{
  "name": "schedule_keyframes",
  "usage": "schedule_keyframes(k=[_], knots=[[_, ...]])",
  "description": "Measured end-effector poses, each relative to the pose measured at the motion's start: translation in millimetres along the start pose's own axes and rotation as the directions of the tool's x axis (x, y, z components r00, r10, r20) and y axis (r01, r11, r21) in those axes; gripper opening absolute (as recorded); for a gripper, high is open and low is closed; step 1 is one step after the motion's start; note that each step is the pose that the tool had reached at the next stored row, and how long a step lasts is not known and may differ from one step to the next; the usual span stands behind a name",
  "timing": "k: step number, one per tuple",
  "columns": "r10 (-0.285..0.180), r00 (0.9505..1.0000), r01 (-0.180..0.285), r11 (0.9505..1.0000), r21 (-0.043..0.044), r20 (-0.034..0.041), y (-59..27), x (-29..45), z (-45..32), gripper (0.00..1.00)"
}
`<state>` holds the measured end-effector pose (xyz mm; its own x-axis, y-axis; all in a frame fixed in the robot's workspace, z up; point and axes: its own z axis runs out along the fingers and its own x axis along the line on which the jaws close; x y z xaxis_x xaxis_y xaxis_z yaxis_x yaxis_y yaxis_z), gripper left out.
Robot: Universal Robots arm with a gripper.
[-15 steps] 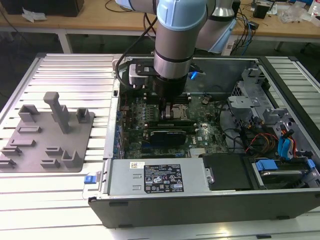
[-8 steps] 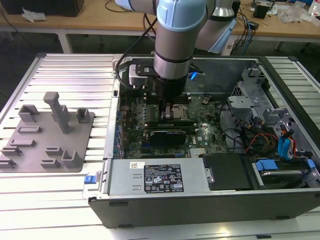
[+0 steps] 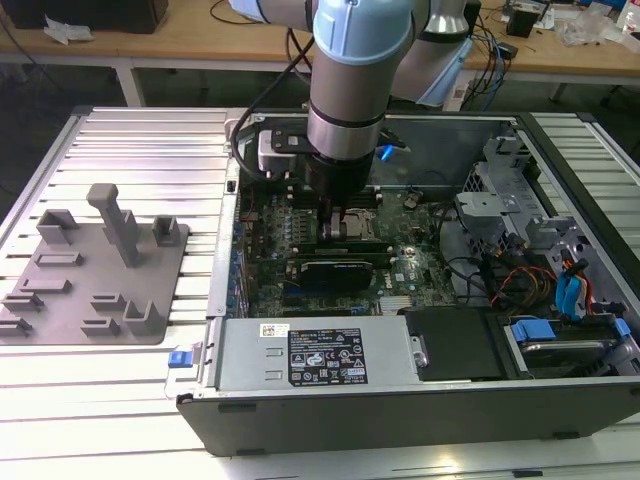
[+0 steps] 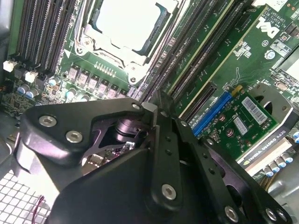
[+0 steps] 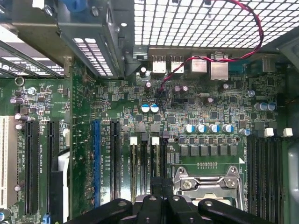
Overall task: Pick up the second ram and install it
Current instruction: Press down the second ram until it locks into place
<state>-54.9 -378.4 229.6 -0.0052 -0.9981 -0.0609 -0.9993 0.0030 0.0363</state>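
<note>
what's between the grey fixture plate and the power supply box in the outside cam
In the exterior view, bare ribbed table, the open case's side wall and a small blue tab lie between the grey fixture plate and the power supply box.

There's the arm (image 3: pixel 360 60), pale blue-grey with a silver band and black cable, and the matte-black gripper (image 4: pixel 156 114) studded with silver screws.
</note>
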Motion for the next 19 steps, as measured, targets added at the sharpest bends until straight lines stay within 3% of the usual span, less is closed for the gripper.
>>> schedule_keyframes(k=[4,6,13,14,15,19], knots=[[0.000,1.0000,0.000,1.0000,-0.0011,-0.0018,0.7,-0.7,-14.9,0.08],[0.000,1.0000,0.000,1.0000,-0.0011,-0.0018,0.1,-0.7,-15.2,0.08],[0.000,1.0000,0.000,1.0000,-0.0015,-0.0018,-33.8,-0.8,-16.2,0.08],[-0.001,1.0000,0.001,1.0000,0.0001,-0.0016,-34.9,-1.0,-16.0,0.08],[-0.003,1.0000,0.003,0.9999,0.0150,-0.0015,-34.4,-1.1,-15.6,0.08],[-0.004,1.0000,0.004,0.9998,0.0179,-0.0018,-34.1,-1.0,-15.7,0.08]])
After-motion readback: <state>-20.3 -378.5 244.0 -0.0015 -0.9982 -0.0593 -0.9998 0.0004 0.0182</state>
